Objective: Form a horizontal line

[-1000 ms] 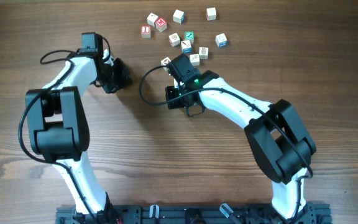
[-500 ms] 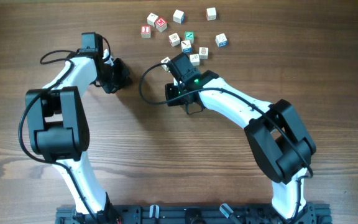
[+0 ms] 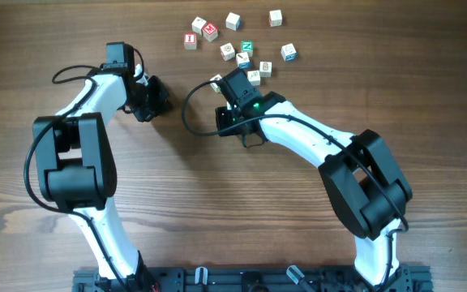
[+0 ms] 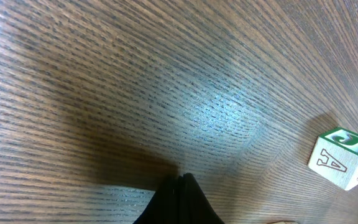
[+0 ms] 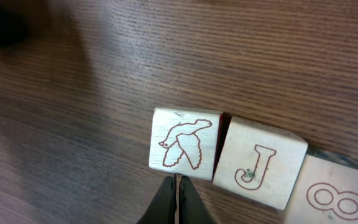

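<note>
- The right gripper (image 5: 176,200) has its jaws closed on nothing, with the tip just at the near side of the bird cube (image 5: 184,144).
- The horizontal line (image 5: 260,163) lies on the tabletop (image 5: 73,124) toward its far edge, near the middle. The bird cube, J cube (image 5: 253,173) and 8 cube (image 5: 331,198) sit side by side, slightly askew.
- The left gripper (image 4: 180,198) also has its jaws closed and empty, low over bare wood. A green-lettered cube (image 4: 344,158) lies well apart from it.

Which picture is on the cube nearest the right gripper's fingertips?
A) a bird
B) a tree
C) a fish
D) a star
A: the cube just above the shut right gripper shows a bird outline; its neighbour shows a J.
</note>
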### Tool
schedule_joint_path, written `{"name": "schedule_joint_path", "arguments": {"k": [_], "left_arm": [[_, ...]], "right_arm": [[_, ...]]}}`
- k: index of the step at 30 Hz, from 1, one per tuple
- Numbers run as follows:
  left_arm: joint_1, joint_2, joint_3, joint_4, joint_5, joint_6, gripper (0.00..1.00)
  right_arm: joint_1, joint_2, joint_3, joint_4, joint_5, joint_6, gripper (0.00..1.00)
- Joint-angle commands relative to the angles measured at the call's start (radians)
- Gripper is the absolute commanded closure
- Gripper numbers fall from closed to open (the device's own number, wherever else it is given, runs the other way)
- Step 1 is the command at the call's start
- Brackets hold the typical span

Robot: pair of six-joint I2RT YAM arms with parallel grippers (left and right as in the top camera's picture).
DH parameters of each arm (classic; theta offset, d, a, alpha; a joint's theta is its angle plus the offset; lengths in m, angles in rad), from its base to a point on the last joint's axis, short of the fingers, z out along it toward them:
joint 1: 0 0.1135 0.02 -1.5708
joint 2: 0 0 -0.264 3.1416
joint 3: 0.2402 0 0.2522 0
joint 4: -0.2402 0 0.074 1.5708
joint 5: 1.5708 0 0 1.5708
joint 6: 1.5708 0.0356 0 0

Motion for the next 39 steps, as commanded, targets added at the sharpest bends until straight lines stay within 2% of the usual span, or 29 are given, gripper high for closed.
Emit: {"name": "schedule_joint_path", "arguments": {"k": [1, 9, 18, 26, 30, 31, 39], "left_arm": [[0.014, 0.067, -0.047, -0.009, -0.148, -0.017, 0.96], [0.014, 0.067, -0.047, -0.009, -0.148, -0.017, 0.96], [0.014, 0.067, -0.047, -0.009, -0.148, -0.017, 0.96], [0.014, 0.067, -0.047, -0.001, -0.148, -0.017, 0.96], [0.014, 0.067, -0.047, -0.002, -0.148, -0.017, 0.96], [0.014, 0.067, -0.047, -0.002, -0.147, -0.017, 0.96], [0.014, 0.067, -0.047, -0.002, -0.147, -0.017, 0.96]], "right_arm": [[-0.003, 0.027, -0.009, 0.007, 0.027, 0.001, 0.95], [-0.002, 0.026, -0.007, 0.015, -0.119, 0.002, 0.95], [-0.002, 0.026, 0.04, 0.025, -0.169, 0.008, 0.96], [-0.002, 0.026, 0.07, 0.122, -0.038, 0.002, 0.91], [-0.002, 0.026, 0.07, 0.151, -0.016, 0.003, 0.92], [-0.002, 0.027, 0.07, 0.155, -0.016, 0.003, 0.95], [-0.002, 0.087, 0.07, 0.159, -0.013, 0.0, 0.96]]}}
